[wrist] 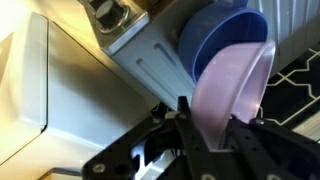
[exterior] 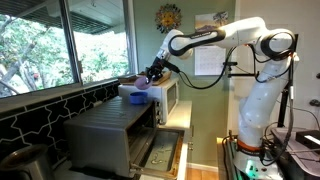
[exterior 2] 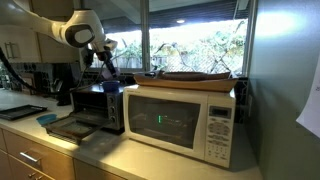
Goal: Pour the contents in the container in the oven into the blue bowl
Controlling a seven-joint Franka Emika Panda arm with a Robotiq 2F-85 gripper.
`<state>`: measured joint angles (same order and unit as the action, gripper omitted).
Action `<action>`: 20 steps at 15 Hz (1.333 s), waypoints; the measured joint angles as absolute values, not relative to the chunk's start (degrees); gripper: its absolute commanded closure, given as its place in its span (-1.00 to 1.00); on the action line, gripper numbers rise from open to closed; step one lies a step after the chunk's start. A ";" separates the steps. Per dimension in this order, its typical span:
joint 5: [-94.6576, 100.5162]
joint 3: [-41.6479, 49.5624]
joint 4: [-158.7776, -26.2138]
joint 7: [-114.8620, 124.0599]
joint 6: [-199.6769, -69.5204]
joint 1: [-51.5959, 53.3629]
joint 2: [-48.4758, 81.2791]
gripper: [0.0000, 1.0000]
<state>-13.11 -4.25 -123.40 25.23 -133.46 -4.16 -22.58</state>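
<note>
Pouring above the oven, into the bowl.
Over the oven's top, the container is tipped toward the bowl, our gripper clamped on its rim. We'd keep its lip inside the bowl and roll the wrist slowly.

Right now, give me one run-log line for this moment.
phase: pouring | gripper: shut on container | container: tipped toward blue bowl | oven: door open
</note>
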 measured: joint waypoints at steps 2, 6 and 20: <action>-9.75 -4.79 -122.85 26.91 -133.47 -4.74 -22.01 0.90; -3.19 -6.42 -122.11 29.76 -133.47 -5.60 -21.62 0.90; 13.47 -11.09 -120.55 34.20 -133.47 -5.99 -21.28 0.90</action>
